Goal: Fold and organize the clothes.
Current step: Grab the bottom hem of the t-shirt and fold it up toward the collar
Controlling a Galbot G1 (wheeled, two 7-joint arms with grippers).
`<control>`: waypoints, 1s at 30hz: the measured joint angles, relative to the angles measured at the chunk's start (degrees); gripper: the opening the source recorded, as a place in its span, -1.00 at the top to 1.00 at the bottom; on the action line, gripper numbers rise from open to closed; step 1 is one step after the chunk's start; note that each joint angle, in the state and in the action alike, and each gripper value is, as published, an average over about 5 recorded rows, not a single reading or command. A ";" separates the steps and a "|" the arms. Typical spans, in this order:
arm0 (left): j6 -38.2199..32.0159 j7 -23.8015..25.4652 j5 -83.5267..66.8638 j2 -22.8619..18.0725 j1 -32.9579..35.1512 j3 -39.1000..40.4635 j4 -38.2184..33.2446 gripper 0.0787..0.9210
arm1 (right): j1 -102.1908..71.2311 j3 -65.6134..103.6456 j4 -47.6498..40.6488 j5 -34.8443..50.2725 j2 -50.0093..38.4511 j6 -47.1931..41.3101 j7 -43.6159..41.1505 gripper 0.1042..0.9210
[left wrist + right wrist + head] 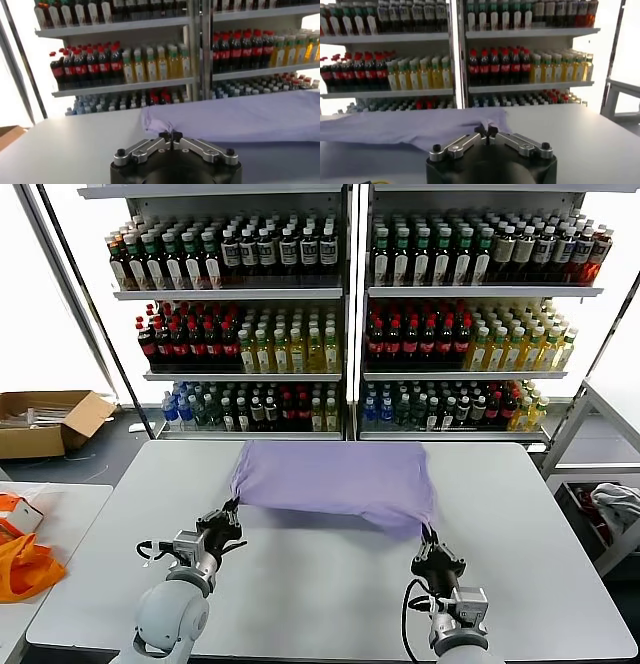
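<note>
A lavender T-shirt (335, 482) lies across the middle of a pale grey table (520, 544), in the centre of the head view. Its far edge rests flat on the tabletop, while its 2 near corners are lifted and pulled toward the bottom of the frame, so the near edge sags between them.

The left gripper (232, 517) sits in the lower left of the head view, raised well over the table. Its fingers are clenched on the shirt's near left corner. In the left wrist view the gripper (171, 136) appears at bottom centre, its dark fingertips pressed together with a bunched fold of lavender cloth (235, 117) pinched between them.

The right gripper (430, 539) sits in the lower right of the head view, its fingers clenched on the shirt's near right corner, which draws down to a point. In the right wrist view this gripper (486, 131) is at bottom centre, fingertips closed on the edge of the cloth (410, 127), which spreads away toward the left of that frame.

Behind the table, filling the top half of the head view, stand 2 shelving units (345, 289) packed with rows of bottled drinks in dark, red, yellow and clear colours. At the far left edge, an open cardboard box (45, 422) sits on the floor. In the lower left corner, an orange plastic bag (22, 569) rests on a second table (60, 509). At the right edge, a metal cart (600, 484) holds a crumpled grey cloth (615, 506).
</note>
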 measured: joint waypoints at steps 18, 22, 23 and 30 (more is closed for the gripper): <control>-3.99 -1.46 -5.13 -1.41 -19.14 5.39 21.22 0.99 | 24.41 -2.63 -24.42 4.68 -0.20 1.58 -2.49 0.99; -4.03 -1.33 -5.65 -2.15 -23.10 6.77 26.63 0.99 | 27.58 -3.28 -28.98 5.31 0.20 0.97 -3.17 0.99; -4.04 -1.24 -5.76 -2.26 -23.96 6.99 27.85 0.99 | 28.20 -3.42 -29.97 5.46 0.23 0.86 -3.37 0.99; -3.91 -0.34 -6.42 -2.42 -27.90 8.09 34.34 0.99 | 31.60 -4.33 -35.09 5.94 0.93 -0.34 -4.46 0.99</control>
